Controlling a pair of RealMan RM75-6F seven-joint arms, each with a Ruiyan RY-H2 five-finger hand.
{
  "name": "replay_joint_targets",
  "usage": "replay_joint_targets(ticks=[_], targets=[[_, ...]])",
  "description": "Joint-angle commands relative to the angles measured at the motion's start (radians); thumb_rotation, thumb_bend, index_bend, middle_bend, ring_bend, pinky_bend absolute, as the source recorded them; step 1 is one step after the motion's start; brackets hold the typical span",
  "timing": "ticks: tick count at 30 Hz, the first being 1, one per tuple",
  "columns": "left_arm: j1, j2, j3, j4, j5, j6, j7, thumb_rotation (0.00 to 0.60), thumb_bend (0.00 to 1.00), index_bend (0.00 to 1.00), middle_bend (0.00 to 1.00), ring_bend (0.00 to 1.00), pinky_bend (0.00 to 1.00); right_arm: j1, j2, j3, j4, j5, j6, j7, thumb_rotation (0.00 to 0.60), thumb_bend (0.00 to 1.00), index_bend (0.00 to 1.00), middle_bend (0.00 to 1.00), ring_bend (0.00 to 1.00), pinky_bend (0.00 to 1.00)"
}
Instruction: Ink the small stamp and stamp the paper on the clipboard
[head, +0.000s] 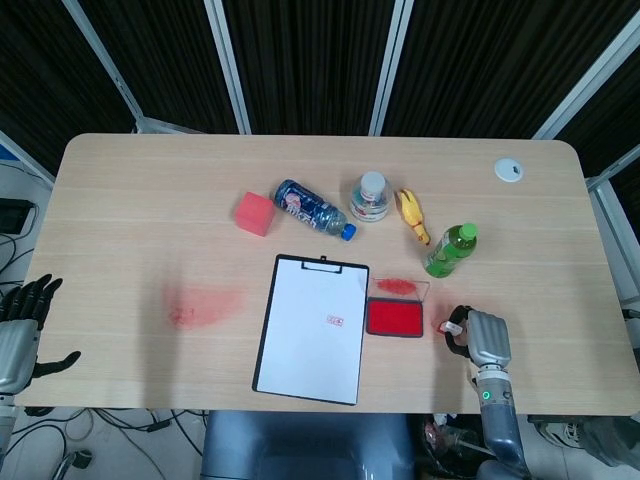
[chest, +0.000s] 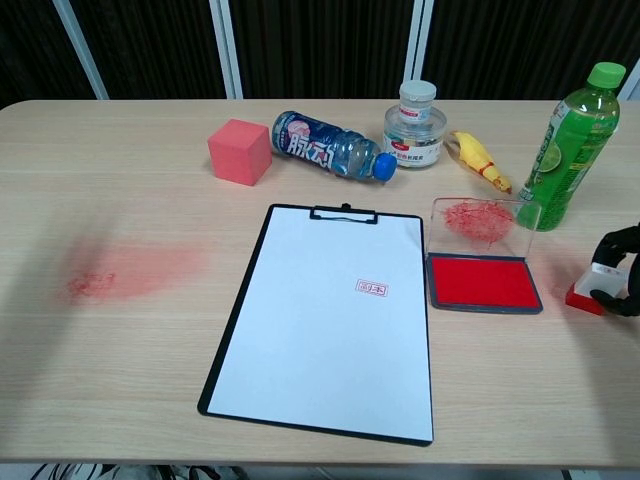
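Small stamp (chest: 592, 284) pinched in right hand (chest: 622, 283), just right of ink pad (chest: 482, 282); clipboard (chest: 325, 318) farther left; left hand (head: 22, 325) empty, spread.

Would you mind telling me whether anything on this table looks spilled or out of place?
Yes: a red ink smear stains the bare table left of the clipboard, and a blue-capped bottle lies on its side.

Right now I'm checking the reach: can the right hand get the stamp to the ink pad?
Probably yes: the right hand holds the stamp beside the open ink pad, with bare table between them.
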Motion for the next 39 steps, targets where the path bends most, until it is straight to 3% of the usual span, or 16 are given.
replay_joint_targets(ticks=[1,25,31,34,39], targets=[[0.000,0.000,0.000,0.000,0.000,0.000,0.000,0.600,0.01,0.00,0.00,0.00,0.00,0.001,0.003,-0.001,-0.005,0.005,-0.004,-0.005,0.600,0.41,0.58,0.44,0.52,0.72],[0.001,0.002,0.000,-0.001,0.003,0.003,-0.005,0.600,0.01,0.00,0.00,0.00,0.00,0.006,0.018,-0.005,-0.041,0.026,-0.005,-0.032,0.600,0.40,0.48,0.40,0.50,0.72],[0.001,0.002,0.000,0.000,0.004,0.002,-0.005,0.600,0.01,0.00,0.00,0.00,0.00,0.007,0.021,-0.005,-0.046,0.028,-0.004,-0.034,0.600,0.38,0.36,0.38,0.49,0.72],[0.001,0.002,-0.001,-0.001,0.004,0.003,-0.006,0.600,0.01,0.00,0.00,0.00,0.00,0.008,0.023,-0.005,-0.049,0.032,-0.004,-0.038,0.600,0.34,0.24,0.36,0.47,0.71],[0.002,0.003,0.000,-0.001,0.005,0.003,-0.007,0.600,0.01,0.00,0.00,0.00,0.00,0.008,0.034,-0.006,-0.067,0.037,0.001,-0.052,0.600,0.24,0.09,0.26,0.39,0.67]])
